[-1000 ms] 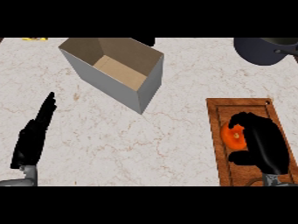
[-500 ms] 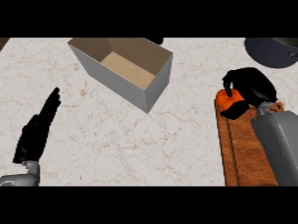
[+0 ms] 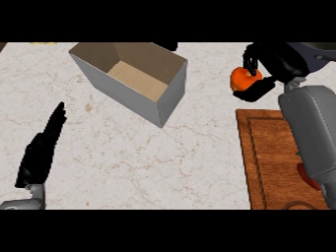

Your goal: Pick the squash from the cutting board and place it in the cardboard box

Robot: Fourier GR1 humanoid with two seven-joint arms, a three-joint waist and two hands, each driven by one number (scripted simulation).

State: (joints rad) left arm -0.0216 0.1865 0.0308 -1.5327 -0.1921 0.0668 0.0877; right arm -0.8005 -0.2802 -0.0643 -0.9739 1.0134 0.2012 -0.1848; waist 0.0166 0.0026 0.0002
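Observation:
My right hand [image 3: 276, 64] is shut on the orange squash [image 3: 241, 78], which hangs above the counter beyond the far end of the wooden cutting board [image 3: 268, 162]. The fingers and thumb hide much of the squash. The open cardboard box [image 3: 130, 78] stands to the left of the squash, its opening up and nothing showing inside. At the lower left my left hand [image 3: 43, 147] rests open with straight fingers. My right forearm [image 3: 316, 133] lies over the board's right side.
A dark pot [image 3: 323, 51] sits at the far right behind my right hand. Something red [image 3: 306, 176] shows on the board beside my forearm. A small yellow thing [image 3: 43, 43] lies at the far left edge. Marble counter [image 3: 199, 147] spreads between box and board.
My right hand has lifted the squash off the cutting board and carried it away from me and toward the box. The left hand has stayed put.

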